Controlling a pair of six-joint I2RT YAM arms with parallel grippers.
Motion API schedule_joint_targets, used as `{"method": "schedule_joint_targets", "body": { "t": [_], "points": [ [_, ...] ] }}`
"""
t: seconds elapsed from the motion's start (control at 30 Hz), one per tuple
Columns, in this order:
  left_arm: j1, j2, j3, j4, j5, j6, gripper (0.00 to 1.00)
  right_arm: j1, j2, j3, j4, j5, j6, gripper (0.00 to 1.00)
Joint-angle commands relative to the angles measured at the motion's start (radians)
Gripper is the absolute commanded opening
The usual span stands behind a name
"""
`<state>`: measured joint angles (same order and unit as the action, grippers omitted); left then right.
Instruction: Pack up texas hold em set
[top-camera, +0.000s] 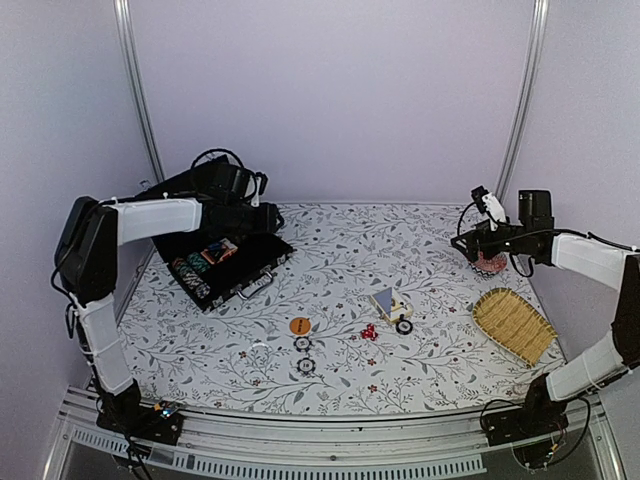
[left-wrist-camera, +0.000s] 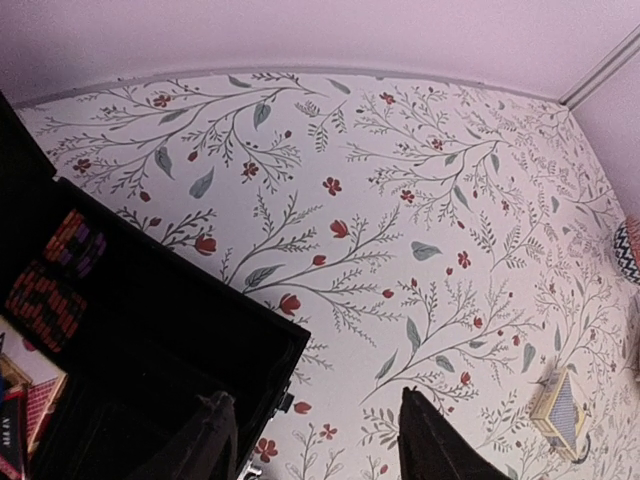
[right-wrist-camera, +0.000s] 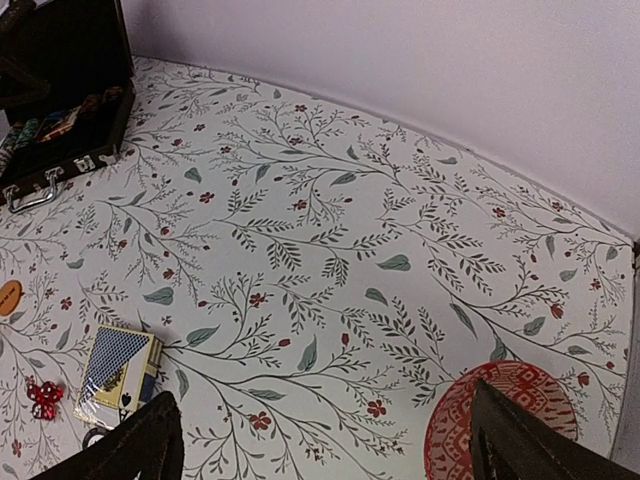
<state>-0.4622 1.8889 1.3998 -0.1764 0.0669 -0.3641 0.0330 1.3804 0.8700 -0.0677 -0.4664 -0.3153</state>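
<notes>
Floral tablecloth (top-camera: 400, 250): open black rectangular case (top-camera: 240, 283); left gripper (left-wrist-camera: 315, 398) over its rim, right gripper (right-wrist-camera: 322, 392) well apart, both spread, empty. Risk: fingers snagging rim.

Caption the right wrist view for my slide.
Open right claw near red dish; cards, dice and open case beyond.

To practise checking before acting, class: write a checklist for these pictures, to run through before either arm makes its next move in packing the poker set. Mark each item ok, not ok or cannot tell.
1. Case lid up, inside reachable: ok.
2. Left pincer jaws apart, nothing between them: ok.
3. Right pincer open and empty: ok.
4. All pieces packed: not ok; orange disc, dice, cards and chips lie outside the case.
5. Room left in the case for the cards: cannot tell.
</notes>
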Motion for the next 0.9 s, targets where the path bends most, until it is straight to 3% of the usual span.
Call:
{"method": "schedule_joint_targets", "body": {
  "t": [0.0, 0.43, 0.87],
  "points": [
    [-0.020, 0.111, 0.117, -0.082, -0.055, -0.085, 0.56, 0.070, 0.036, 0.014, -0.012, 0.014, -0.052, 0.99],
    [-0.026, 0.343, 0.378, -0.218, -0.194, -0.286, 0.52, 0.136, 0.067, 0.020, -0.018, 0.061, -0.086, 0.98],
    [-0.033, 0.426, 0.423, -0.224, -0.208, -0.336, 0.55, 0.150, 0.063, 0.014, -0.018, 0.075, -0.107, 0.98]
  ]
}}
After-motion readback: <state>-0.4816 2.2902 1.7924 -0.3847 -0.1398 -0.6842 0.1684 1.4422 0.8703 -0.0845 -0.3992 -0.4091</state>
